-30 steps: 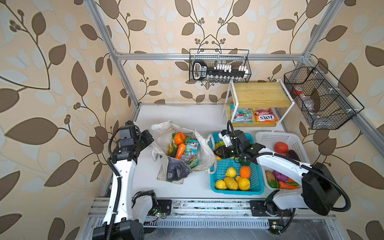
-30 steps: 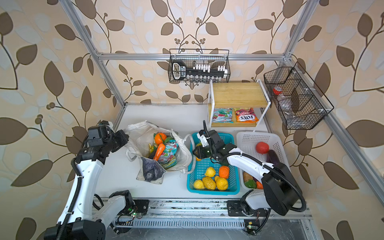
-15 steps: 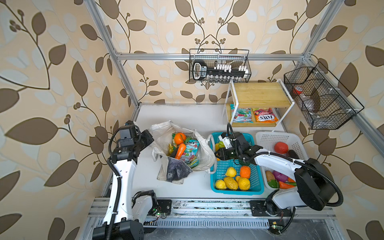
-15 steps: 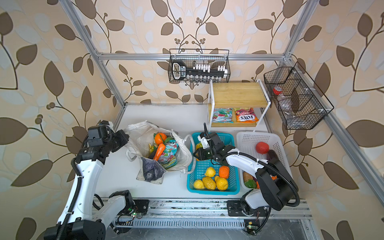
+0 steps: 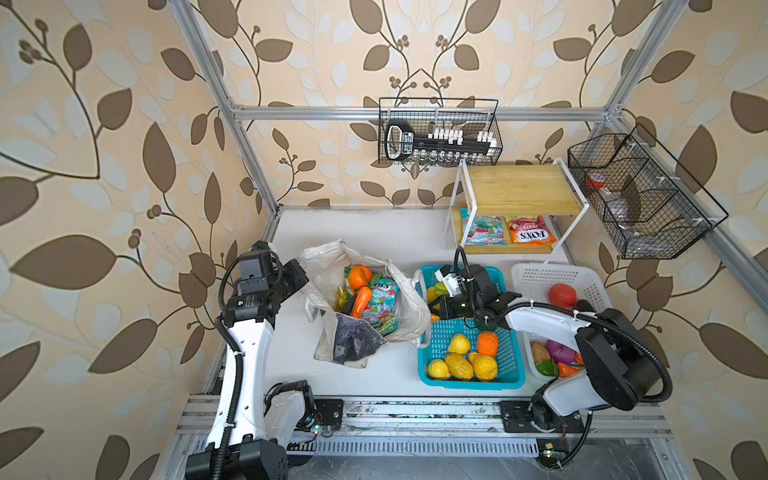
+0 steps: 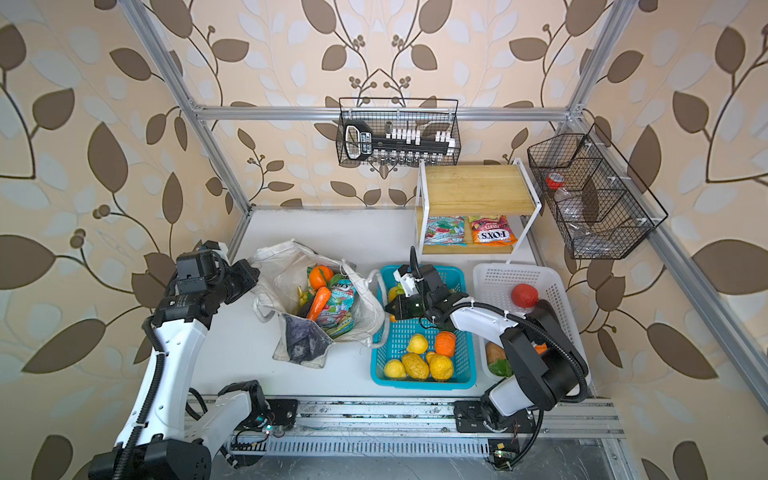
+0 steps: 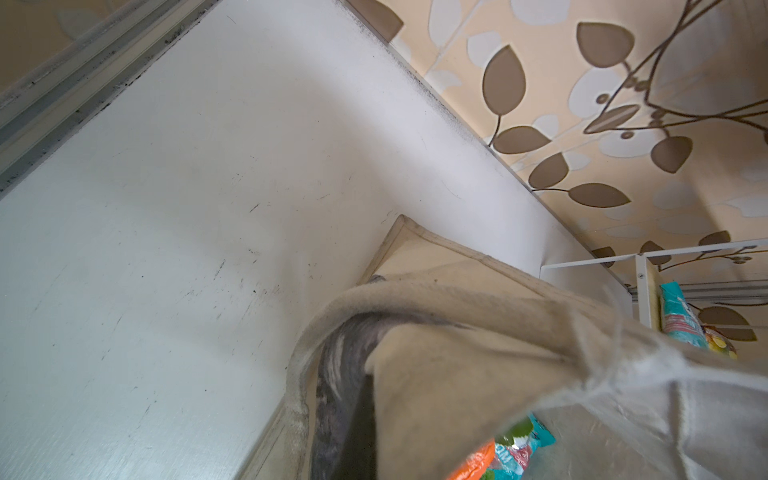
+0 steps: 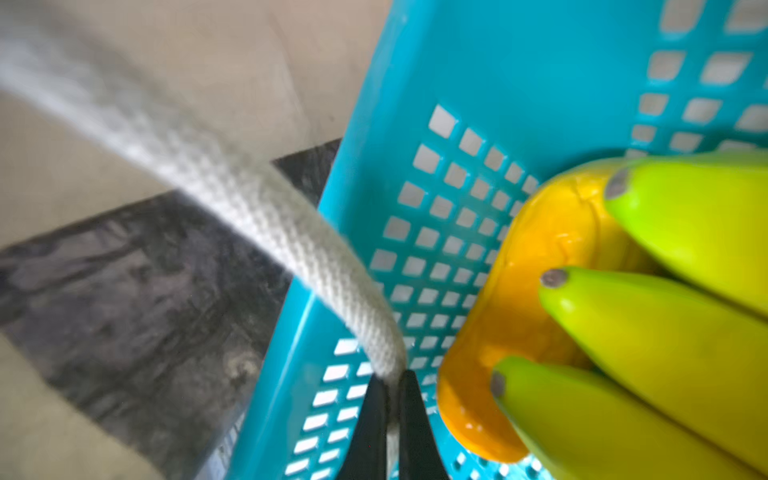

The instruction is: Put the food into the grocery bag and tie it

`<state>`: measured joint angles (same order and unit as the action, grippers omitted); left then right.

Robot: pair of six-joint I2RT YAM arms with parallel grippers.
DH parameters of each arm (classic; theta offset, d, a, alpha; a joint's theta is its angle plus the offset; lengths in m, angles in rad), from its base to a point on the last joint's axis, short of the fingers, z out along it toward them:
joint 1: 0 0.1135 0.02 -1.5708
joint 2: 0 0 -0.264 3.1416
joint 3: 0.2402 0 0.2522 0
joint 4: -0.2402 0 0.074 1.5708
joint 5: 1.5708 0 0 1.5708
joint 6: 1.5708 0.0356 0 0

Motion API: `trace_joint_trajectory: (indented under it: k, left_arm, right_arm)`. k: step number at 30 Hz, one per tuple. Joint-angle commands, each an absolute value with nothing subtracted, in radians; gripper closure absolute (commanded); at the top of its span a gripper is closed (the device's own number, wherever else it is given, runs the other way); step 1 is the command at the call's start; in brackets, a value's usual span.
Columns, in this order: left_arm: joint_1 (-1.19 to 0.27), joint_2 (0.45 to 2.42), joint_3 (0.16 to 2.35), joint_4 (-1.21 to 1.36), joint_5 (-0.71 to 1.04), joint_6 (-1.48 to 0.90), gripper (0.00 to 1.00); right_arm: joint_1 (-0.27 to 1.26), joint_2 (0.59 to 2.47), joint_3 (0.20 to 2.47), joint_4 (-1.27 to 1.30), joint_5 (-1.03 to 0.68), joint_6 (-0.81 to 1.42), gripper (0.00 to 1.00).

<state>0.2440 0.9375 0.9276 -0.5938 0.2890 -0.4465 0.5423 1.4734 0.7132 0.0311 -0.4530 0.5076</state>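
The off-white grocery bag (image 5: 401,309) (image 6: 274,266) lies open left of the middle in both top views. Food fills it: an orange (image 5: 358,276), a carrot (image 5: 360,301) and snack packets (image 5: 380,305). My left gripper (image 5: 301,274) (image 6: 253,274) is at the bag's left rim. In the left wrist view the bag's fabric (image 7: 478,353) hides its jaws. My right gripper (image 5: 434,309) (image 8: 392,386) is shut on the bag's white handle (image 8: 266,216) just inside the blue basket's wall (image 8: 457,104). A banana bunch (image 8: 665,332) lies beside it.
The blue basket (image 5: 469,384) holds lemons and orange fruit. To its right a white basket (image 5: 552,274) holds a tomato and vegetables. A wooden shelf rack (image 5: 523,191) with two snack packets stands at the back right. Wire baskets hang on the walls.
My right gripper has stayed near the blue basket's left wall and closed on the bag's handle. The left arm has not moved.
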Motion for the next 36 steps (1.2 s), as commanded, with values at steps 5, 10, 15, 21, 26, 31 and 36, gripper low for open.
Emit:
trace_joint_trajectory:
  k: [5, 10, 15, 21, 26, 31, 36]
  left_arm:
    - [0.256, 0.934, 0.920, -0.553, 0.349, -0.452, 1.00]
    - [0.255, 0.957, 0.923, -0.527, 0.409, -0.482, 1.00]
    - [0.218, 0.986, 0.956, -0.516, 0.467, -0.500, 1.00]
    - [0.105, 1.024, 1.029, -0.505, 0.463, -0.529, 1.00]
    - [0.084, 1.077, 1.078, -0.472, 0.474, -0.568, 1.00]
    - [0.069, 1.075, 1.071, -0.475, 0.470, -0.559, 0.91]
    - [0.070, 0.997, 1.043, -0.565, 0.348, -0.492, 0.60]
  right_arm:
    - [0.512, 1.228, 0.742, -0.173, -0.322, 0.445, 1.00]
    - [0.462, 1.083, 0.796, -0.261, -0.340, 0.451, 1.00]
    - [0.448, 1.028, 0.915, -0.354, -0.357, 0.421, 1.00]
    - [0.422, 1.071, 1.058, -0.398, -0.356, 0.395, 1.00]
    - [0.436, 1.126, 1.151, -0.384, -0.357, 0.413, 1.00]
    - [0.578, 1.180, 1.222, -0.386, -0.287, 0.421, 1.00]
    - [0.655, 1.198, 1.198, -0.398, -0.201, 0.426, 1.00]
